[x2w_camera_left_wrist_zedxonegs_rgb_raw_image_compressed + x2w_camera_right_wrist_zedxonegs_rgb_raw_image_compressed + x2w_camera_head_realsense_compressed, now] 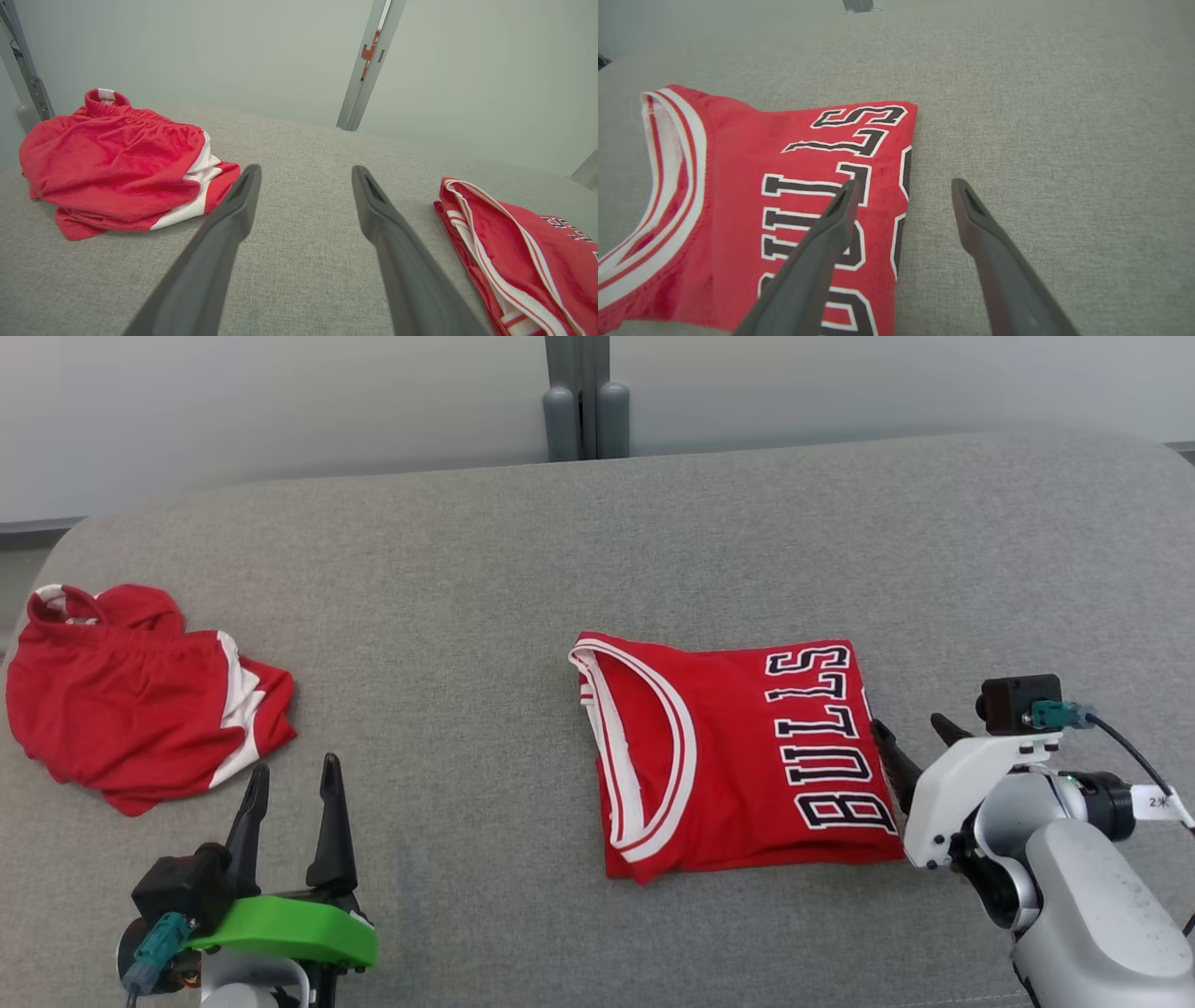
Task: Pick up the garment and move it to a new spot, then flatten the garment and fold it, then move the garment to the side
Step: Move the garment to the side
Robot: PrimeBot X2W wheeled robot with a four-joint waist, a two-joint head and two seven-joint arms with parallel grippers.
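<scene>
Nearest, at seven o'clock in the head view, the left tool (294,767) is held released. Its two dark fingers are spread and pointed toward twelve above the bare grey worktop (467,569), and nothing is gripped. At four o'clock the right tool (907,723) is likewise seen released and empty, its tips set just beside the three o'clock edge of the jersey (738,756). In the right wrist view one finger (826,233) is seen over the lettering and the other over bare worktop, so the folded edge is straddled from above. The jersey is not yet touched.

The jersey is found a little toward three o'clock of the worktop's middle, folded into a flat rectangle with the neckline at its nine o'clock end. Folding is judged done, and moving the jersey aside is judged the step in hand. For that to be done well, all layers at the folded edge should be caught together. One finger should be slid under the whole stack rather than closed on the top layer alone. The bundle should then be carried level so that the fold is not opened.

Farther off, at nine o'clock, crumpled red shorts (121,700) are seen lying well apart from the jersey. At twelve o'clock a grey post (586,401) is seen beyond the worktop.
</scene>
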